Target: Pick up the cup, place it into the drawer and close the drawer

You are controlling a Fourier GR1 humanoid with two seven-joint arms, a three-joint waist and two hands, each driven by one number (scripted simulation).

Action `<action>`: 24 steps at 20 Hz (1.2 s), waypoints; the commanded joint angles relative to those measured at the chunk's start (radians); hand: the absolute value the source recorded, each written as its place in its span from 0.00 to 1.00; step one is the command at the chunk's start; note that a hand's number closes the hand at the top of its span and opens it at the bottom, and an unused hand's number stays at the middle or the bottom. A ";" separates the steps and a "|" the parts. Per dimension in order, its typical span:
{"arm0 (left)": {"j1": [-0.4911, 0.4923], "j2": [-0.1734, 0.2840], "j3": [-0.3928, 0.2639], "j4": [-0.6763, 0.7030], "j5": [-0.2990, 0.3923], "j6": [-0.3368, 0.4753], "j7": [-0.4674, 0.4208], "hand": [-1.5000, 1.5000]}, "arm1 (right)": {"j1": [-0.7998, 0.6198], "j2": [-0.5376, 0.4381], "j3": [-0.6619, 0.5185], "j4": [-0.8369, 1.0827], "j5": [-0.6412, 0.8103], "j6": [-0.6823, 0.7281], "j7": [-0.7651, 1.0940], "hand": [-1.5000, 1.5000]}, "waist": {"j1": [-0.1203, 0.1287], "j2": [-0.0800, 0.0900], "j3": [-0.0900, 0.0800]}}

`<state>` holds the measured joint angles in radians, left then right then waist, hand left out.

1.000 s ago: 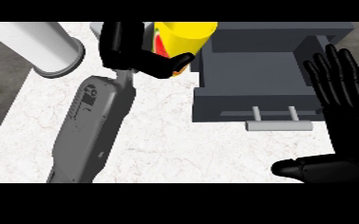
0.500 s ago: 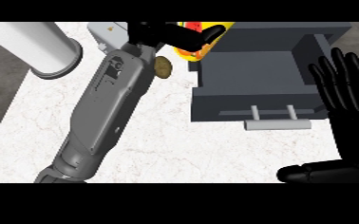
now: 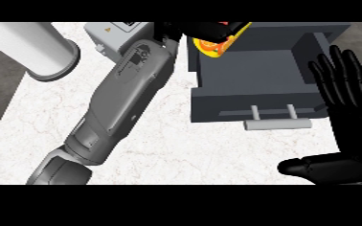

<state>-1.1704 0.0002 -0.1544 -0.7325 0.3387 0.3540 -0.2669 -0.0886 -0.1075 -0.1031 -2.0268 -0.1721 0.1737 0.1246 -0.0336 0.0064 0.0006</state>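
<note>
1. left hand [image 3: 201, 28] curls around the cup [image 3: 219, 40], now carried over the drawer [image 3: 251, 84] back-left corner, no longer beside it
2. so releasing it comes next, probably
3. right hand [image 3: 339, 100] rests flat-fingered right of the drawer

1. The counter's top [image 3: 163, 148] is white marble with faint veins, filling most of the head view.
2. A dark grey drawer unit [image 3: 262, 84] stands on its right part, the drawer pulled open toward the lower edge, its pale bar handle [image 3: 277, 123] jutting over the marble.
3. A white cylinder [image 3: 39, 52] stands at the upper left, near the counter's left edge.
4. A light grey box [image 3: 117, 33] with small markings sits at the top; whether it rests directly on the marble is hard to tell, as it is partly hidden.
</note>
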 commanded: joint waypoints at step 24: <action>-0.177 0.000 -0.446 0.332 0.236 0.160 -0.005 0.00 | -0.118 0.037 0.048 0.067 0.008 -0.015 -0.013 0.00 | -0.082 0.020 0.002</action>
<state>-1.3247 0.0001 -0.5492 -0.3906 0.5541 0.4692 -0.3123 -0.1687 -0.0820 -0.0529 -1.9872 -0.1631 0.1719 0.1189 -0.1097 0.0243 0.0021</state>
